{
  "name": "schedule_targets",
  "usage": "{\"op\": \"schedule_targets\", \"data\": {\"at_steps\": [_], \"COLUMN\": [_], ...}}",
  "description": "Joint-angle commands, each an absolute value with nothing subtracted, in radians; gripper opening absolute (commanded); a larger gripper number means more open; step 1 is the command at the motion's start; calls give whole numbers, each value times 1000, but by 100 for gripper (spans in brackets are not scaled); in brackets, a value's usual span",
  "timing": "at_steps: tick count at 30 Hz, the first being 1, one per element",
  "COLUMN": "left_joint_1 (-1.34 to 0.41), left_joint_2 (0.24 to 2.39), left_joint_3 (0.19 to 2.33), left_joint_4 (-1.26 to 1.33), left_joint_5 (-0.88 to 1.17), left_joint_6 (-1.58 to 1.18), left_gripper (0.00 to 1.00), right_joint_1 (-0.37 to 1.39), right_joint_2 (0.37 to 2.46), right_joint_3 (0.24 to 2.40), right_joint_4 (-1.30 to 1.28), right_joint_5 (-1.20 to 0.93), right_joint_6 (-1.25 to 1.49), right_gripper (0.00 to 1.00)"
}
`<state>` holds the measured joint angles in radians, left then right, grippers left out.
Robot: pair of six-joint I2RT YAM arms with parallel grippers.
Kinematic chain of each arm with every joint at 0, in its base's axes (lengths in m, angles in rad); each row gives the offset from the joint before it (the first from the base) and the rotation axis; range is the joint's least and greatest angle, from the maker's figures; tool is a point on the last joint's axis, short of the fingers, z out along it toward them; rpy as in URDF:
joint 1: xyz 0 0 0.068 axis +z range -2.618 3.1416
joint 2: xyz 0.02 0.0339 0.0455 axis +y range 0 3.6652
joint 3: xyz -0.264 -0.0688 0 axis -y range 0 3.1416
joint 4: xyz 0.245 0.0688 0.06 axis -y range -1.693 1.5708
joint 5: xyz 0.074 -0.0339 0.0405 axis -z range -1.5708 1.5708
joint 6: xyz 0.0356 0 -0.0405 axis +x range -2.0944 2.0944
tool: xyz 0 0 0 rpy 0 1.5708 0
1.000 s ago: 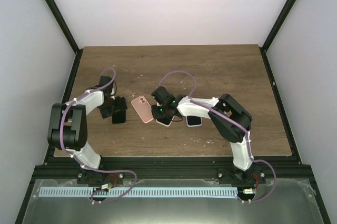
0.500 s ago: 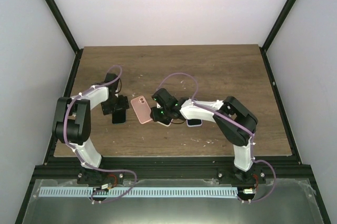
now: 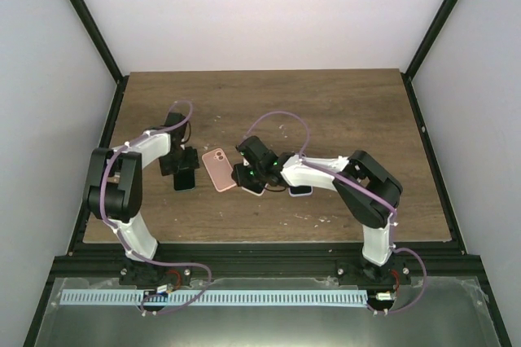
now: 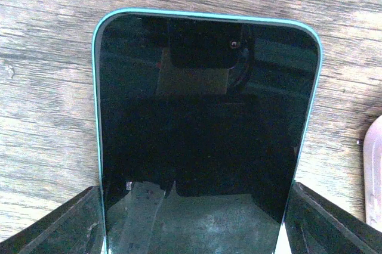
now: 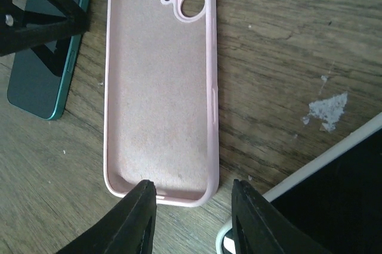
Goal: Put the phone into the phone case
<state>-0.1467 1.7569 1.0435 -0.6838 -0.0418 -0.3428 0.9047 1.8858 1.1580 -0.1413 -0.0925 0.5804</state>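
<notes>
The phone [image 3: 184, 178], with a black screen and a teal rim, lies flat on the wooden table and fills the left wrist view [image 4: 206, 123]. My left gripper [image 3: 181, 161] is at its far end, with one finger [image 4: 59, 224] pressed against each long side. The empty pink phone case [image 3: 218, 169] lies open side up just right of the phone. In the right wrist view the case [image 5: 160, 87] shows its camera cutout at the far end. My right gripper [image 5: 194, 206] is open over the case's near end and holds nothing; it also shows in the top view [image 3: 247, 176].
A white-rimmed dark phone or case [image 5: 334, 200] lies right beside my right gripper. Another white-rimmed one [image 3: 299, 190] lies under the right arm. Pale scuff marks [image 5: 327, 110] mark the wood. The table edges [image 3: 122, 111] meet black frame posts.
My left gripper has moved only slightly, staying at the phone's far end. My right gripper has shifted slightly toward the pink case. The phone and case stay put.
</notes>
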Motion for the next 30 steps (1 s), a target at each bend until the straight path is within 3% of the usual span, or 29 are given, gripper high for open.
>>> {"op": "schedule_targets", "data": {"at_steps": [1, 10, 20, 30], "left_joint_1": [-154, -155, -155, -166], "left_joint_2": [1789, 1687, 1608, 1571], "left_joint_3": [1033, 1020, 1012, 982], "left_joint_4": [-727, -742, -739, -667], "left_joint_5": [-55, 43, 162, 273], "left_joint_6": [-340, -364, -406, -472], "left_gripper": [65, 65, 64, 63], "right_joint_1": [884, 855, 894, 934], "right_joint_2": [1897, 1991, 2052, 1991], "right_joint_3": [1182, 1258, 1274, 1205], "right_joint_4": [-104, -67, -61, -12], "right_joint_5": [-68, -151, -229, -237], "right_joint_6": [572, 544, 562, 587], "right_gripper": [36, 40, 32, 30]}}
